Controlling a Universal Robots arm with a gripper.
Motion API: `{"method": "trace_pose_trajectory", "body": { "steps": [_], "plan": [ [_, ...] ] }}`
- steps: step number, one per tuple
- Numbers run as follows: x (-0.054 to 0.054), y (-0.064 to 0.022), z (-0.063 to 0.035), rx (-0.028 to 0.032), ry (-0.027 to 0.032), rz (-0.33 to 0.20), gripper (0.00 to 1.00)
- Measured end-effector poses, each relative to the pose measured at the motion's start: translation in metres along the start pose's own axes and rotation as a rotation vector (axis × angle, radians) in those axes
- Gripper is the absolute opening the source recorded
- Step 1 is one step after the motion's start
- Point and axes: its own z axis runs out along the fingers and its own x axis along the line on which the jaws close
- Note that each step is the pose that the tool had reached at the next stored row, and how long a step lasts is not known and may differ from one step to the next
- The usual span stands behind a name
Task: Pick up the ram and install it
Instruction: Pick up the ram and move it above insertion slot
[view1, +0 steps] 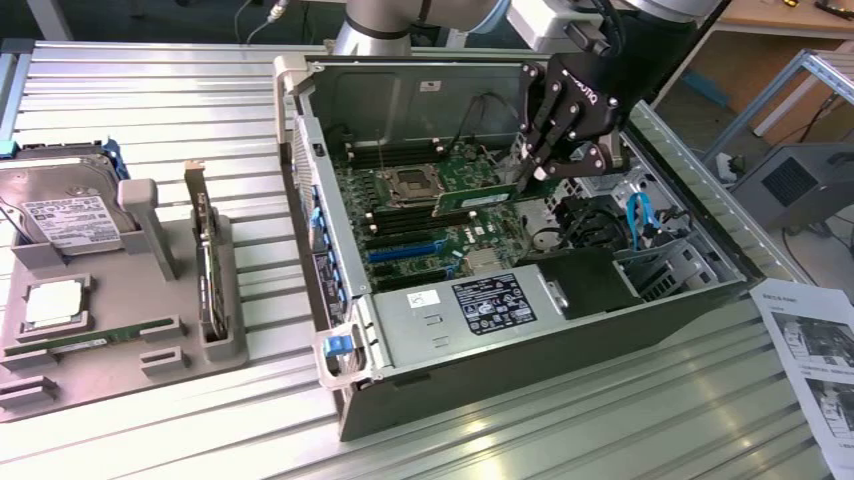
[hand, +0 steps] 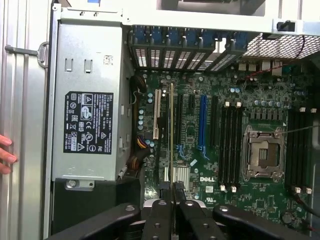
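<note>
Grey metal, the power supply (view1: 487, 300) sits at the near edge of the motherboard (view1: 461, 240) inside the open case (view1: 534, 390) on the worktop (view1: 160, 120). Over the motherboard's middle, the hand (view1: 537, 175) is pinched narrow on one end of the ram (view1: 474, 198), a green stick held level above the slots.

Exterior view high up, looking down across the tabletop (view1: 160, 90) — wrist view close, straight over the motherboard (hand: 260, 100); both share the case (view1: 414, 90).
</note>
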Motion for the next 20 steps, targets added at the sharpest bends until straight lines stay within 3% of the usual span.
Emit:
{"method": "trace_pose_trajectory", "body": {
  "steps": [20],
  "plan": [
    [-0.051,-0.0024,0.0031,0.0002,0.0000,0.000,0.13]
  ]
}}
